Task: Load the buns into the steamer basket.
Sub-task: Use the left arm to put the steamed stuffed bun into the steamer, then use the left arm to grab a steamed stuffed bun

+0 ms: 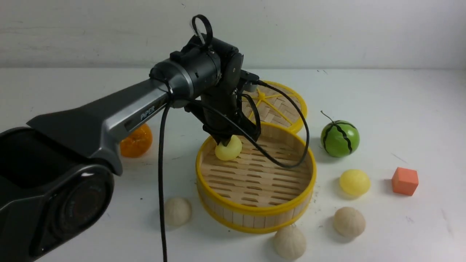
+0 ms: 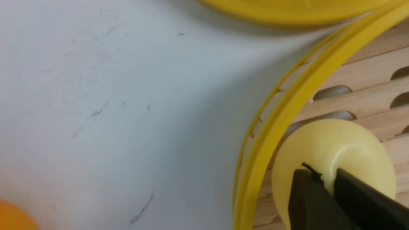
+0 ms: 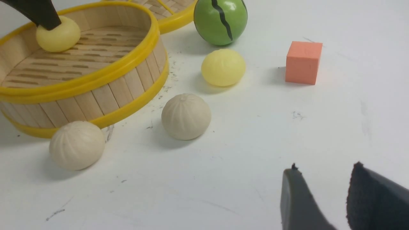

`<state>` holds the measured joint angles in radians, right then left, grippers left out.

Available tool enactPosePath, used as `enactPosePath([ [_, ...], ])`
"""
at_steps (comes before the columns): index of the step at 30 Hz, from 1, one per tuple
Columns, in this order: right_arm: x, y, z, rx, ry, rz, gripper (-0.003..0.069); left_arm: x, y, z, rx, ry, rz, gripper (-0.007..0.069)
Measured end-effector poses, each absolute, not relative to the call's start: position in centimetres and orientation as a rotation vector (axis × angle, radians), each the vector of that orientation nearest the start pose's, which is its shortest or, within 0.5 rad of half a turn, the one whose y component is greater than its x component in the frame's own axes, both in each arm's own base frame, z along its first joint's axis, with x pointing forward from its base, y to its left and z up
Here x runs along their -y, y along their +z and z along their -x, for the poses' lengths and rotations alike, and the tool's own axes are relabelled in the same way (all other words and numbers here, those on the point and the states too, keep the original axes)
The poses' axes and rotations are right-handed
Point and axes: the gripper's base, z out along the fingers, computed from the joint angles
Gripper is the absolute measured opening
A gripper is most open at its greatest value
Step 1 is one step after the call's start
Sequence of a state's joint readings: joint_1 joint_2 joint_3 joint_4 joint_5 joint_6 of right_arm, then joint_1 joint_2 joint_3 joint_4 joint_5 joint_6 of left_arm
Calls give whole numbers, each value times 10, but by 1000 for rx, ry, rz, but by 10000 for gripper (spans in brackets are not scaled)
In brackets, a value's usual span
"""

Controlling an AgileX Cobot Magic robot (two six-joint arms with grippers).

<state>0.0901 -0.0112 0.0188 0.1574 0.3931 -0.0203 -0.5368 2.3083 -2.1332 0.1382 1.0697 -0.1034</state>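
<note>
While the front view shows the left gripper [image 1: 224, 140] holding a pale yellow bun [image 1: 229, 149] just inside the steamer basket [image 1: 255, 211], the left wrist view shows its fingers [image 2: 306, 199] denting the top of that evidently soft, light ball, and the right wrist view shows the right gripper [image 3: 324, 169] open, empty.

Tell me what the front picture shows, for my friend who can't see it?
The left gripper holds a pale yellow bun inside the steamer basket, near its rim. Four other buns lie outside on the white table, alongside a tangerine, watermelon ball, orange cube and lid.
</note>
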Motion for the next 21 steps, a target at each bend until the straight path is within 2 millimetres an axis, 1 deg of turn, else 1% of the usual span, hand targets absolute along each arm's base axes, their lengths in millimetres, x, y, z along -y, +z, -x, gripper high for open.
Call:
enactPosePath([
  [3, -10, 173, -51, -1884, 204, 8, 239, 249, 228, -438, -2654, -30, -623, 164],
  [4, -10, 173, -51, -1884, 204, 8, 239, 249, 233, -433, -2684, -56, -616, 237],
  [6, -10, 173, -51, -1884, 204, 8, 239, 248, 244, -426, -2722, -91, -609, 318],
  [7, -10, 173, -51, -1884, 204, 8, 239, 247, 255, -419, -2733, -123, -603, 347],
  [9, -10, 173, -51, -1884, 204, 8, 239, 245, 270, -413, -2728, -164, -588, 363],
  [11, -10, 173, -51, -1884, 204, 8, 239, 239, 304, -399, -2685, -224, -540, 335],
  [12, -10, 173, -51, -1884, 204, 8, 239, 235, 316, -390, -2674, -239, -528, 298],
  [13, -10, 173, -51, -1884, 204, 8, 239, 229, 326, -380, -2668, -247, -522, 251],
  [15, -10, 173, -51, -1884, 204, 8, 239, 215, 333, -357, -2701, -237, -519, 129],
  [16, -10, 173, -51, -1884, 204, 8, 239, 208, 332, -344, -2727, -230, -522, 76],
  [18, -10, 173, -51, -1884, 204, 8, 239, 193, 320, -319, -2806, -205, -534, -8],
  [19, -10, 173, -51, -1884, 204, 8, 239, 186, 307, -306, -2859, -184, -541, -13],
  [20, -10, 173, -51, -1884, 204, 8, 239, 185, 305, -304, -2869, -179, -543, -13],
  [21, -10, 173, -51, -1884, 204, 8, 239, 179, 289, -294, -2908, -163, -546, -13],
])
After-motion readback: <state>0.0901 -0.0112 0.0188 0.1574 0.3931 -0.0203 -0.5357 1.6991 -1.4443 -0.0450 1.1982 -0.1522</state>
